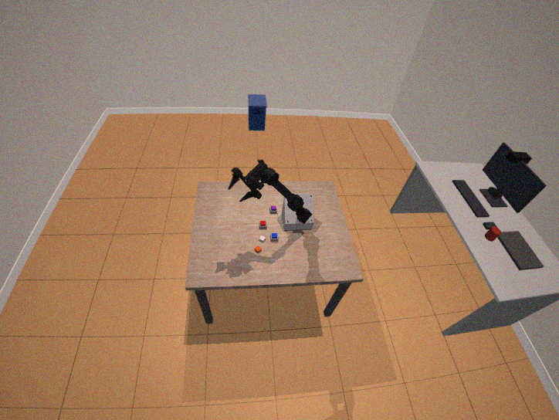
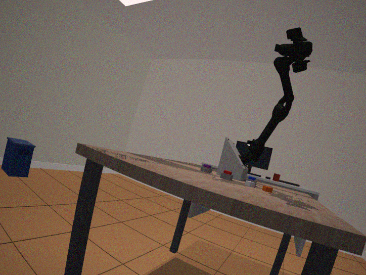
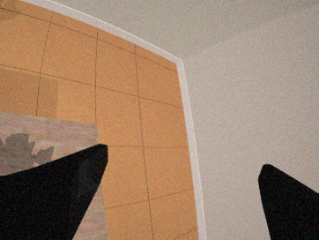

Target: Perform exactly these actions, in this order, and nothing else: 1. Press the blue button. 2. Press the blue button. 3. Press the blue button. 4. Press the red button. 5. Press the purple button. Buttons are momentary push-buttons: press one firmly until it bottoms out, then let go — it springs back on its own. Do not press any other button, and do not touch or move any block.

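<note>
Three buttons sit on the wooden table (image 1: 225, 270) (image 2: 141, 165): the purple button (image 1: 272, 208) (image 2: 206, 166) nearest the back, the red button (image 1: 262, 223) (image 2: 227, 173) in the middle, and the blue button (image 1: 273, 235) (image 2: 252, 178) towards the front. A white block (image 1: 262, 238) lies just left of the blue button, and an orange block (image 1: 258, 248) (image 2: 267, 188) lies in front of it. My gripper (image 1: 235, 193) (image 2: 292, 48) (image 3: 187, 165) is open and empty. It is raised high above the table's back left part, far from all buttons. The wrist view shows only floor, wall and a table corner.
The arm's grey base (image 1: 298, 211) (image 2: 232, 161) stands right of the buttons. A blue bin (image 1: 257, 112) (image 2: 16, 156) stands by the back wall. A side desk (image 1: 520, 279) at the right holds a monitor, keyboards and a red mug (image 1: 492, 233).
</note>
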